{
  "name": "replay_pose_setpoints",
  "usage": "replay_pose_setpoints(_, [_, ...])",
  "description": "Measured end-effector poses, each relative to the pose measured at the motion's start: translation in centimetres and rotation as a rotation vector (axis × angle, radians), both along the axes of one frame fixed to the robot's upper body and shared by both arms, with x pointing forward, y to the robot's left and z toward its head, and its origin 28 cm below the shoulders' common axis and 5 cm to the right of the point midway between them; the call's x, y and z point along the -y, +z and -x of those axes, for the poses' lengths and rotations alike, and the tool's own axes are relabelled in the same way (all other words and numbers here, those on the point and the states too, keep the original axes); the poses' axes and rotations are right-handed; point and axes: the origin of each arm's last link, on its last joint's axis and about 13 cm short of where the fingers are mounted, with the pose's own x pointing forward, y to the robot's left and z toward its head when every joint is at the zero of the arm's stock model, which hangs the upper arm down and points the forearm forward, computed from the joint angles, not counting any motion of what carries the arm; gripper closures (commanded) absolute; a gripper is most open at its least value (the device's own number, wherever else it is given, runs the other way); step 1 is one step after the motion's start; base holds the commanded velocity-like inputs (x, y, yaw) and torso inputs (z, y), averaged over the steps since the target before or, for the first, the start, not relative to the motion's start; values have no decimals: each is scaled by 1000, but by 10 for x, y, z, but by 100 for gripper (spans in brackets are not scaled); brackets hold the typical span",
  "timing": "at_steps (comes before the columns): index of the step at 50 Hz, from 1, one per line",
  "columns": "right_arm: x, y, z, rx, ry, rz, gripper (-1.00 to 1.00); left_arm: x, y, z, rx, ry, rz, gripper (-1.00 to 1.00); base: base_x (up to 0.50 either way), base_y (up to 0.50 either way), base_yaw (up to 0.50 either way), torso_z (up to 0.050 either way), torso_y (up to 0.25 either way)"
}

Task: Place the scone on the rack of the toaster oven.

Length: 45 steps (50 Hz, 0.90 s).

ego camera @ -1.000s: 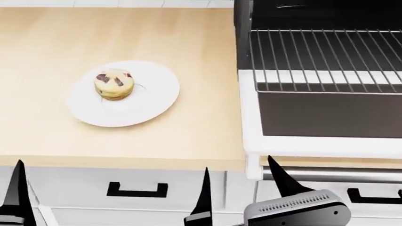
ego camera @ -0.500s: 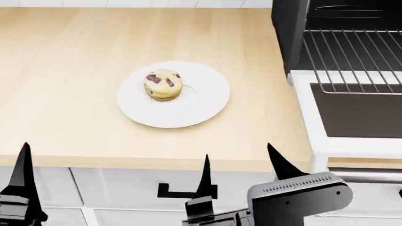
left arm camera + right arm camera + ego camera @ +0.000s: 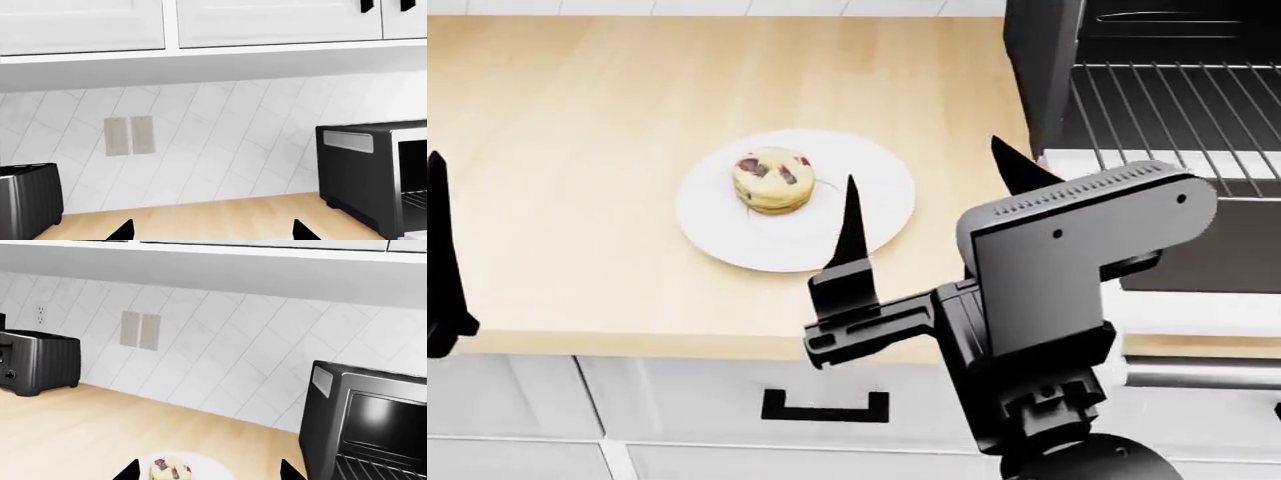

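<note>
A: Where was the scone (image 3: 774, 180)?

B: It lay on the white plate (image 3: 868, 225), a little left of the plate's middle. The plate stood on the wooden counter (image 3: 587, 120), left of the toaster oven (image 3: 1034, 60). In the right wrist view the scone (image 3: 169, 471) showed at the edge of the picture, between the two dark fingertips.

A: And the oven?

B: Its door (image 3: 1188, 260) was folded down and open. The rack (image 3: 1174, 110) was pulled out over the door, a flat wire grid, and nothing lay on it.

A: How was the right gripper (image 3: 928, 205)?

B: It was spread wide and held nothing. One finger (image 3: 851, 225) stood in front of the plate, the other finger (image 3: 1014, 165) stood in front of the oven's corner. It did not touch the scone.

A: And the left gripper (image 3: 210, 231)?

B: Only two dark tips showed in its wrist view, well apart, so it was spread too, with nothing between them. In the head view only one finger (image 3: 441, 250) showed at the left edge, over the counter. Its camera faced the tiled wall (image 3: 220, 135), with a black toaster (image 3: 27, 200) on one side and the oven (image 3: 363, 175) on the other.
</note>
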Motion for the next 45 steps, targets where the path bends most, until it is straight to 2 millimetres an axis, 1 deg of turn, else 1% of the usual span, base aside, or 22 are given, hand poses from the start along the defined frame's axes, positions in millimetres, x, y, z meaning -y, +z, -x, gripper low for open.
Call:
replay_pose_setpoints(9, [2,22,-7,28,7,26,-100,-1,14,-3,0,-15,-19,-100,0,0,0,0,0])
replay_pose_setpoints(24, [1,47,-14,59,18,58,-100,-1,26,-3,7,-21,-43,-100,0,0,0,0,0])
replay_pose_setpoints(33, [-1,56,-14,73,22,74,-100,-1,29,-2,11,-22,-47,-100,9,0,0,0,0])
replay_pose_setpoints(45, [-3,59,-14,84,32,87,-100,-1,29,-2,11,-21,-45,-100,320,0,0,0,0])
